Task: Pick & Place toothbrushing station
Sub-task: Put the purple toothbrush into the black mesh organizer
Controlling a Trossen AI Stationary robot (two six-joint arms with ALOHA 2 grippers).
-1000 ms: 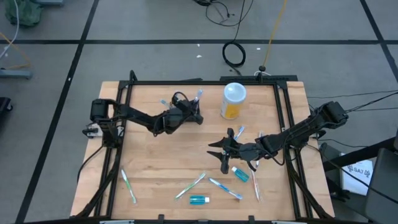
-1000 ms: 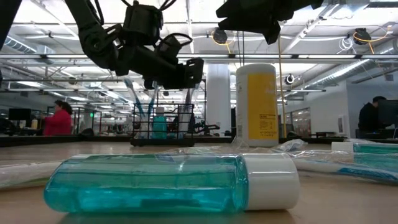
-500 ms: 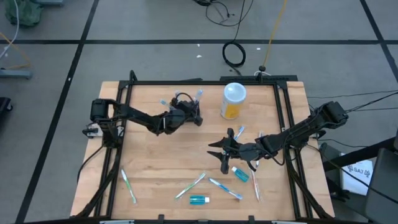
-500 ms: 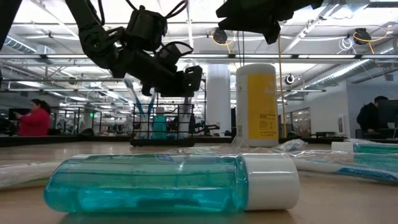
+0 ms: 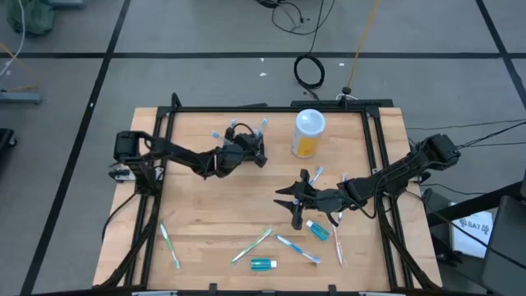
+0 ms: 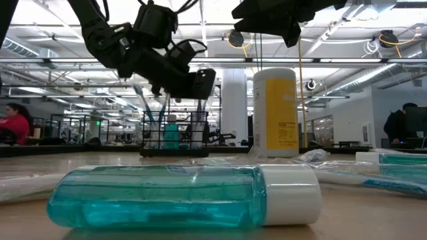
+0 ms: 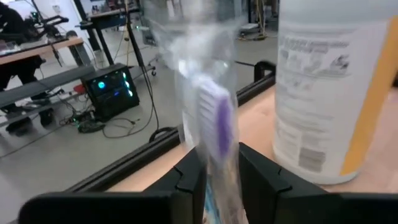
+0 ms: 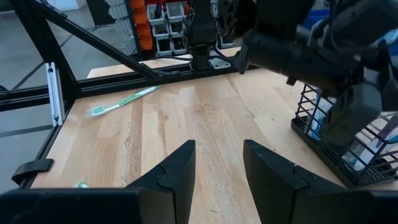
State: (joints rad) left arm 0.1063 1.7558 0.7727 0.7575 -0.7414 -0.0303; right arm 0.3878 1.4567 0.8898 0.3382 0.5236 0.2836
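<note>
The black slatted rack (image 5: 237, 136) stands upright on the table at the far middle, with toothbrushes standing in it; it also shows in the low view (image 6: 175, 135). My left gripper (image 5: 249, 153) hovers just above the rack's right end (image 6: 193, 79), part open around a wrapped toothbrush with a purple-and-white head (image 7: 215, 121). My right gripper (image 5: 294, 197) is open and empty, held above the bare wood right of centre (image 8: 219, 163). My left gripper has the wrapped toothbrush's handle (image 7: 217, 171), below the head, between its two fingers (image 7: 190, 175). The head stands up past the fingertips. In the low view the handle (image 6: 200, 110) hangs below the gripper toward the rack; whether it rests there I cannot tell.
A white container with a yellow-orange label (image 5: 308, 133) stands just right of the rack. Loose toothbrushes (image 5: 251, 245) (image 5: 168, 245) and two teal bottles (image 5: 263, 264) (image 5: 318, 230) lie near the front edge. A black frame (image 5: 156, 189) rims the table.
My left gripper has stayed over the rack's right end, dipping and tipping slightly, and has opened partway around the toothbrush. My right gripper has kept still.
</note>
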